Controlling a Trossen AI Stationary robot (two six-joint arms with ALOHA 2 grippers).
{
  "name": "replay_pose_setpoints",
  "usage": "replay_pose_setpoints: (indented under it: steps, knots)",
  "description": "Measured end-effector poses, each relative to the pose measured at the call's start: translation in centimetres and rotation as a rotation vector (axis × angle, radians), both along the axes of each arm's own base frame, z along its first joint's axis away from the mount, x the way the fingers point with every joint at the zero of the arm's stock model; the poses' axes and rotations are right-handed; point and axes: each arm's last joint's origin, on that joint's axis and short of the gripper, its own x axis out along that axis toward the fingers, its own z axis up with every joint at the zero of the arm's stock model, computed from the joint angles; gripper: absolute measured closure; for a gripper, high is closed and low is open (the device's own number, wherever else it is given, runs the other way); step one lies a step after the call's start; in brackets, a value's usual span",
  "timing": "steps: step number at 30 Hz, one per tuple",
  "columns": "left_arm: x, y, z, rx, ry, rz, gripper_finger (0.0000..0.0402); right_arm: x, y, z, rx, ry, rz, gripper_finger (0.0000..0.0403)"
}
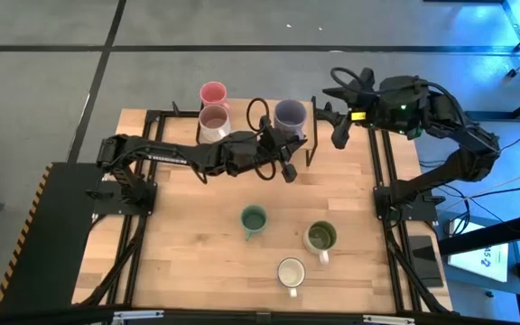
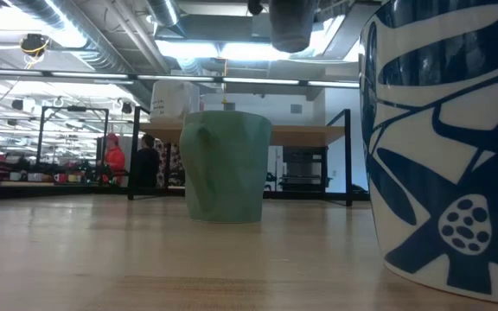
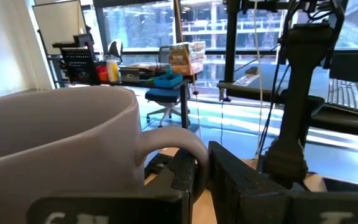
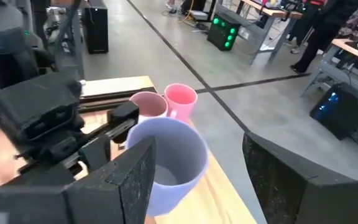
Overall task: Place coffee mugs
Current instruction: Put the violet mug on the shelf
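While the left gripper (image 1: 283, 155) reaches across the tabletop (image 1: 188, 235) toward its far edge, its fingers are clamped on the handle of the lavender mug (image 1: 290, 116), which is held in the air near the far edge, right of centre. The right gripper (image 1: 329, 116) hovers just beside that mug toward the far right corner, fingers spread apart and holding nothing. The pink mug (image 1: 213, 93) stands at the far edge, with the white mug with a mauve inside (image 1: 215, 122) touching it on the near side. The teal-green mug (image 1: 254, 219) stands near the tabletop's centre. The olive-green mug (image 1: 320, 237) lies nearer the right edge, and the white mug (image 1: 291, 273) sits close to the near edge.
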Motion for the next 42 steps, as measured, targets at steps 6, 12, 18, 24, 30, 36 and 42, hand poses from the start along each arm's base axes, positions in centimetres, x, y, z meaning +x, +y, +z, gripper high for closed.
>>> replay_pose_setpoints:
  steps: [6, 12, 18, 24, 30, 36, 42]
  knots:
    - [-0.1, 1.0, 0.4, -0.021, -0.049, 0.024, 0.0379, -1.4, 0.1, 0.7, -0.006, -0.036, 0.0, 0.0175]
    - [0.5, 1.9, -0.2, -0.024, -0.076, 0.029, 0.0379, -2.9, 0.1, 1.1, -0.024, -0.046, -0.043, 0.0175]
    - [1.7, 2.6, -1.8, -0.023, -0.073, 0.0, 0.0379, -3.4, 0.2, 1.1, -0.042, -0.025, -0.042, 0.0175]
    - [2.0, 3.7, -2.2, -0.045, -0.092, 0.01, 0.0379, -3.6, 0.1, 0.6, -0.048, 0.031, -0.066, 0.0175]
    - [2.2, 5.0, -2.7, -0.057, -0.103, 0.022, 0.038, -3.7, 0.1, 0.4, -0.058, 0.06, -0.089, 0.0175]
    - [2.5, 6.1, -3.3, -0.066, -0.113, 0.018, 0.038, -3.8, 0.0, 0.2, -0.06, 0.081, -0.096, 0.0175]
    - [2.8, 7.7, -4.0, -0.073, -0.141, 0.042, 0.038, -3.8, 0.0, 0.2, -0.061, 0.079, -0.097, 0.0175]
